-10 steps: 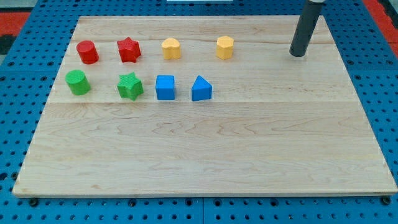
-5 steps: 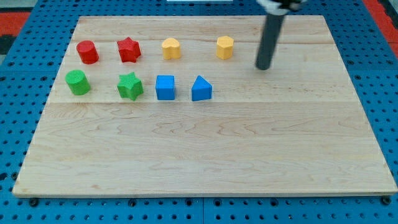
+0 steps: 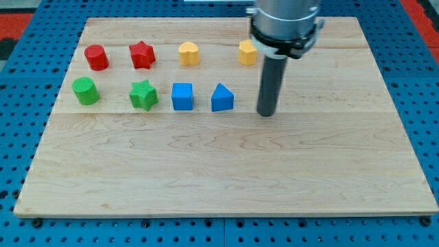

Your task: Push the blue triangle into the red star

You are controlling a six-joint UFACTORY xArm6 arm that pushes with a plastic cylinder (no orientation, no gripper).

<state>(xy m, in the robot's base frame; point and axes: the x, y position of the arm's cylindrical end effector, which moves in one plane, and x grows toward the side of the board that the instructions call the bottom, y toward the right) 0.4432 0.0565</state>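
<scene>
Left to right on the wooden tabletop (image 3: 206,171): the red star (image 3: 142,54) at the view's upper left, the blue cube (image 3: 182,96), then the blue triangle (image 3: 221,97). My tip (image 3: 267,112) stands just right of the triangle, apart, seemingly placed to shove it leftward. No jaws exist. Blue pegboard (image 3: 425,103) surrounds the tabletop.

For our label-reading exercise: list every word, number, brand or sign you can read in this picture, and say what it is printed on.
None: no readable text anywhere.
The blocks, such as the blue triangle and red star, are plain.
The wooden board and the rod ending in my tip, right of the blue triangle, carry no markings.
</scene>
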